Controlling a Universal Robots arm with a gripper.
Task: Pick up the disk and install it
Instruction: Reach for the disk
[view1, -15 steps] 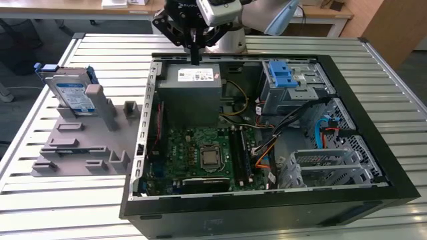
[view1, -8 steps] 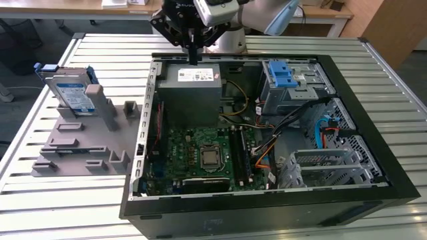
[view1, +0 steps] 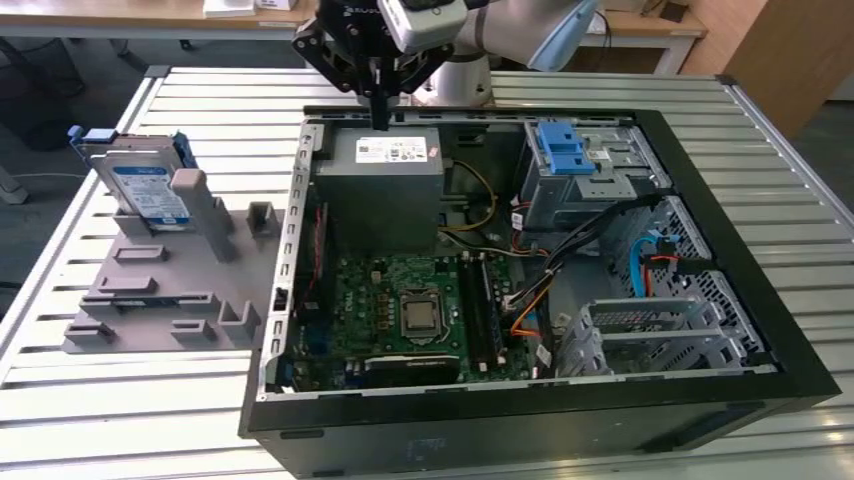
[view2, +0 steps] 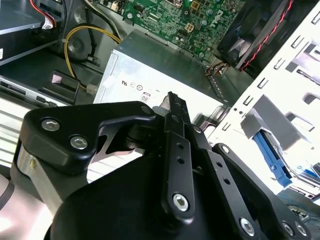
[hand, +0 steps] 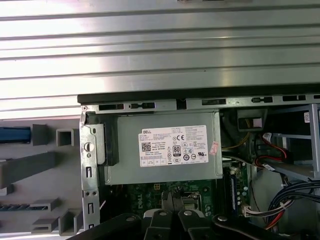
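Exterior view: the disk (view1: 144, 185), a flat silver hard drive with a blue-and-white label in a blue plastic carrier bracket, stands on edge in a grey plastic fixture (view1: 160, 300). The fixture sits on the slatted metal tabletop (view1: 120, 400), at the exterior view's left, just beside the open black computer case (view1: 727, 330). The arm's black tool (view1: 383, 120) hangs over the case's far edge, above the large grey box (view1: 380, 195) with a white sticker, well apart from the disk. Its fingers look pressed together and hold nothing. A silver metal cage (view1: 581, 160) with a blue plastic latch sits inside the case, toward the exterior view's right.

Second wrist view: the tool (view2: 172, 100) has its black fingers closed against each other, pointing at the grey box (view2: 160, 57), with the green circuit board (view2: 200, 20) beyond.

First wrist view: the tool (hand: 172, 200) hovers over the grey box (hand: 170, 147) and the circuit board (hand: 135, 192). The fixture (hand: 30, 165) lies off to one side, with a blue strip (hand: 15, 134) that is probably the disk's bracket.

The pick-up looks not yet begun, and the work stands at the approach. A grasp would call for the tool to be above the fixture, spread, and set around the disk's upper edge.
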